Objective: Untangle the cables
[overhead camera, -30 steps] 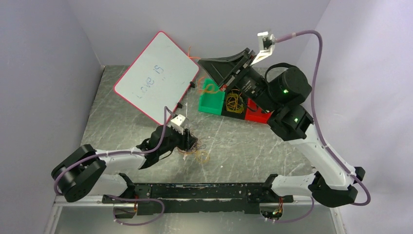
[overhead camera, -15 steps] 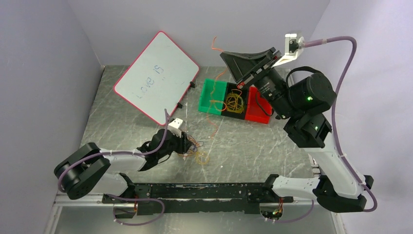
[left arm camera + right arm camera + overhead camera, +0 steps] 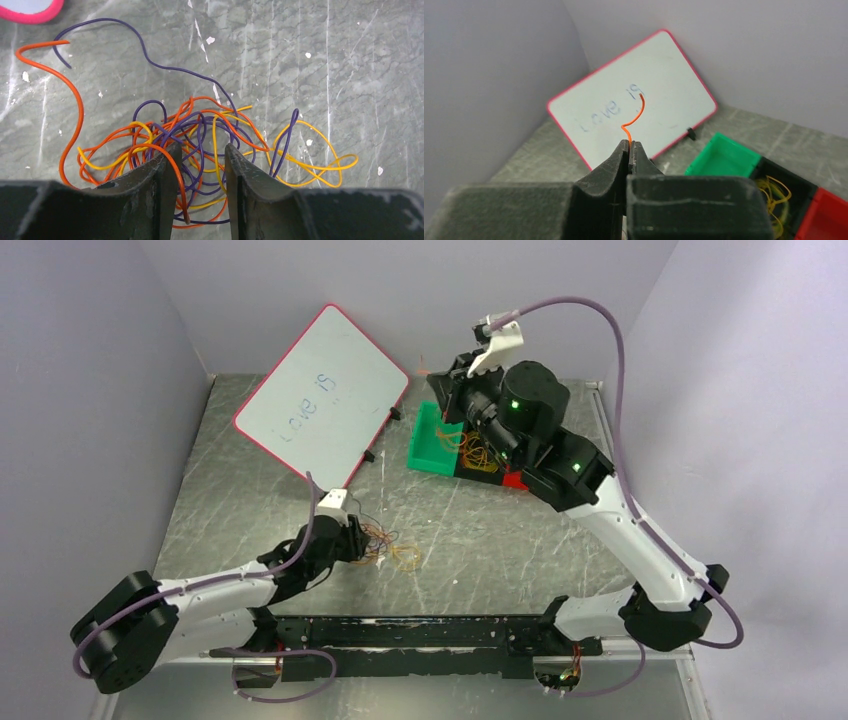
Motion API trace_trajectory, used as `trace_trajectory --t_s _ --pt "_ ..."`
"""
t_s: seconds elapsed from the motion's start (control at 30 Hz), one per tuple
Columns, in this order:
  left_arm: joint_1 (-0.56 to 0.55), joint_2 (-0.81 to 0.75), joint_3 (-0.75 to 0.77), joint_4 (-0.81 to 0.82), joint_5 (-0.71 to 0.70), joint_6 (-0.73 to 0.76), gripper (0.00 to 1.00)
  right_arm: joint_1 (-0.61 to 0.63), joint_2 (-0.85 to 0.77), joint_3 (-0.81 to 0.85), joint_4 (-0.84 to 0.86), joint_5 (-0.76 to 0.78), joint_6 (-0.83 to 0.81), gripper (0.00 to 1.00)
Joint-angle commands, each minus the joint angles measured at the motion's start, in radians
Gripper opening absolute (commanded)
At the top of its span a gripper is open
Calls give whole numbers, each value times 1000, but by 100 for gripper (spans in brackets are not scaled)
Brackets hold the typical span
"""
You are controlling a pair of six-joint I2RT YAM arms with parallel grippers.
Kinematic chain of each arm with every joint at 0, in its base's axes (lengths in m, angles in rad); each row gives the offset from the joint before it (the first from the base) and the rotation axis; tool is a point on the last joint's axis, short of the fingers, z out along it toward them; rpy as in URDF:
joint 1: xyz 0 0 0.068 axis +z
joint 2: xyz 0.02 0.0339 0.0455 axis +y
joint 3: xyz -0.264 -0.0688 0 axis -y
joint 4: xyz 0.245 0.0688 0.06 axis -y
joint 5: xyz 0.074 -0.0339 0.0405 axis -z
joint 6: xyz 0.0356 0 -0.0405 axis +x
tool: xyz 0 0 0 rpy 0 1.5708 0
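The cables (image 3: 200,135) lie in a tangle of orange, yellow and purple loops on the grey tabletop; from above the tangle (image 3: 388,548) sits near the front left. My left gripper (image 3: 201,148) is low over it and open. Several strands run through the gap, and one orange loop is draped over the left finger (image 3: 160,175). My left gripper (image 3: 357,538) touches the bunch's left side. My right gripper (image 3: 630,143) is shut on a single orange cable (image 3: 636,112) whose curly end sticks up past the tips. It hangs high over the green bin, right gripper (image 3: 436,382).
A pink-rimmed whiteboard (image 3: 320,400) leans at the back left. Green (image 3: 430,447), black (image 3: 478,462) and red (image 3: 514,480) bins stand in a row at the back; the black one holds yellow cables. Purple walls close in the left, back and right sides.
The right arm came down with the orange cable and shifted slightly to the right. The left arm drew back to the left and its jaws narrowed slightly.
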Motion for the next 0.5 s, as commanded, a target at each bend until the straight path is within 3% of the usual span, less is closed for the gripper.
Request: trace_trajectory --t_s 0.0,0.27,0.47 --pt "4 -59 -4 -77 -29 -49 43 -50 20 -9 -42 39 -46 0" --pt "5 -115 53 -157 -5 -31 40 -293 51 -125 49 -197 4 0" --pt "5 -140 59 -171 19 -39 37 -357 116 -185 168 -331 -10 0"
